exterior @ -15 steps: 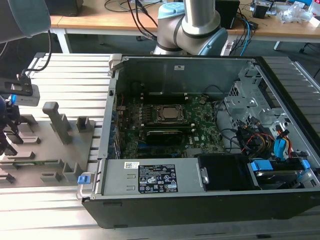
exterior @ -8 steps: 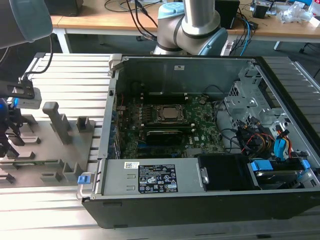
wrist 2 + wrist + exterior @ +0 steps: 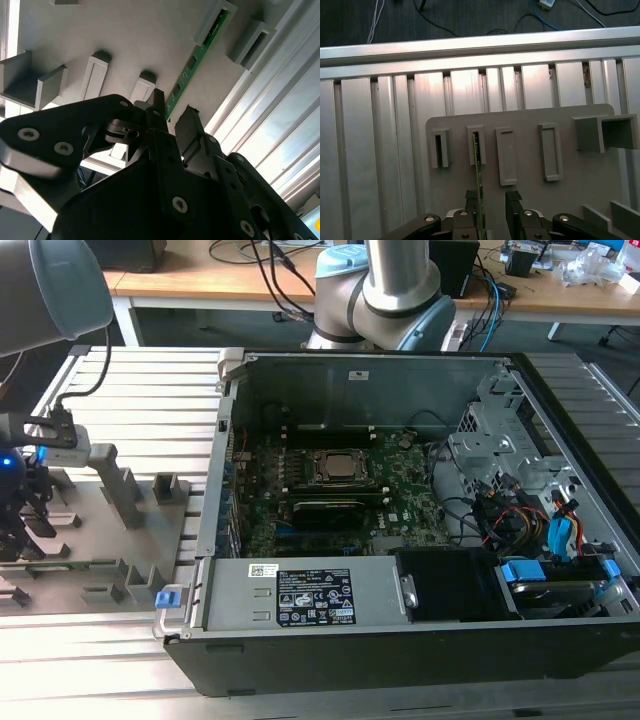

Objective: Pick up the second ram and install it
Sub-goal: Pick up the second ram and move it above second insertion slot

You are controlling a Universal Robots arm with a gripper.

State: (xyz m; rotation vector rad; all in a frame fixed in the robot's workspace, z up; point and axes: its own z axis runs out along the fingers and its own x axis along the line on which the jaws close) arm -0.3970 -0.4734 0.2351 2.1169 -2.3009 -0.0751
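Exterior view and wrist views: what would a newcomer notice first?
The open computer case with its green motherboard dominates the exterior view. In the first wrist view, the second ram stands on edge in a slot of the grey fixture plate, with the gripper open astride one end.

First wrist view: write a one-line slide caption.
Open gripper straddles the second ram, standing on edge in the grey fixture.

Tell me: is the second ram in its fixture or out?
In. In the first wrist view the second ram stands on edge, far end in a fixture block slot; the open gripper straddles its near end.
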